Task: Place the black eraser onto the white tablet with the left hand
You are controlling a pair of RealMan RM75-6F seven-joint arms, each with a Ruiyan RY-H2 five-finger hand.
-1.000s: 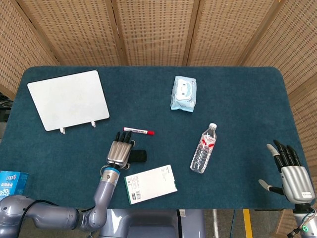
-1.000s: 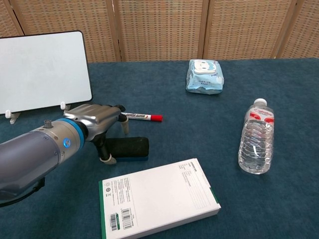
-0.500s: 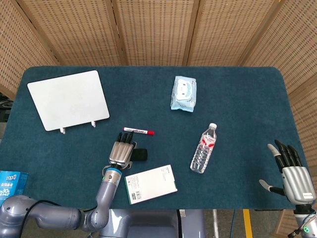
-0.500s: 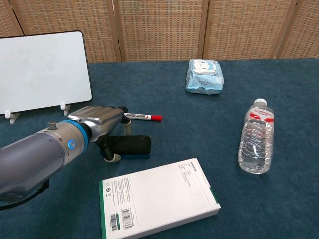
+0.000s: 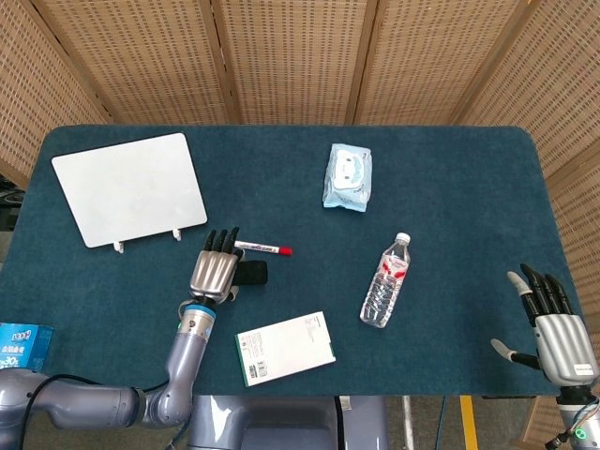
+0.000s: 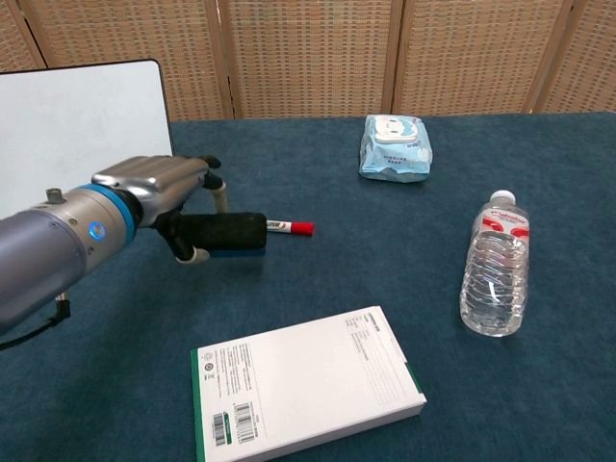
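Observation:
My left hand (image 5: 214, 273) (image 6: 162, 197) grips the black eraser (image 6: 226, 233) (image 5: 251, 273) and holds it lifted off the blue cloth, just in front of the red-capped marker (image 6: 289, 228) (image 5: 267, 248). The white tablet (image 5: 129, 187) (image 6: 77, 135) stands propped on small feet at the far left, up and to the left of this hand. My right hand (image 5: 548, 322) hangs open at the table's right front corner, holding nothing.
A white box (image 5: 285, 348) (image 6: 306, 390) lies near the front edge below the eraser. A water bottle (image 5: 385, 280) (image 6: 496, 265) lies right of centre. A wipes pack (image 5: 348, 177) (image 6: 395, 147) sits at the back. A blue packet (image 5: 23, 345) sits at the front left.
My left hand has closed on the eraser, lifted it from the cloth and carried it up and leftward, toward the marker and the tablet. The right hand has not moved.

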